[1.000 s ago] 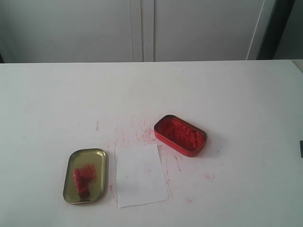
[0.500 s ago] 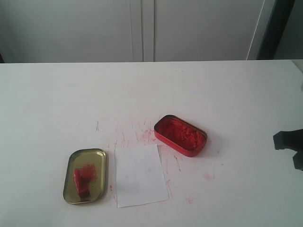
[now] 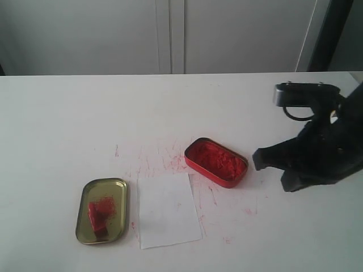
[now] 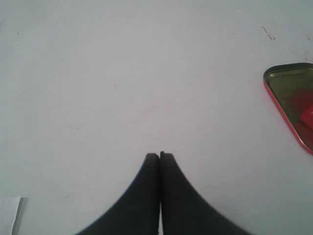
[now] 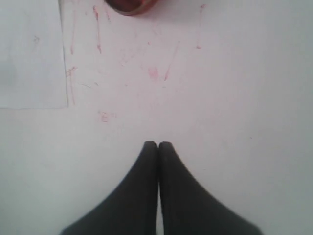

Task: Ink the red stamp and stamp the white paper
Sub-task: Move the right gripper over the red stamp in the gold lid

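Note:
The red stamp lies inside the gold tin lid at the front left, below a red smudge. To its right the white paper lies flat, also seen in the right wrist view. The open red ink tin sits behind the paper's right corner. My right gripper hangs just right of the tin, shut and empty, over smeared tabletop. My left gripper is shut and empty over bare table, with the gold lid off to one side. The exterior view does not show the left arm.
Red ink smears mark the white tabletop around the tin and the paper. The tin's edge just enters the right wrist view. White cabinet doors stand behind the table's back edge.
My right arm has come in from the right edge and moved left and down toward the red tin. The stamp, the paper and the tins have not moved.

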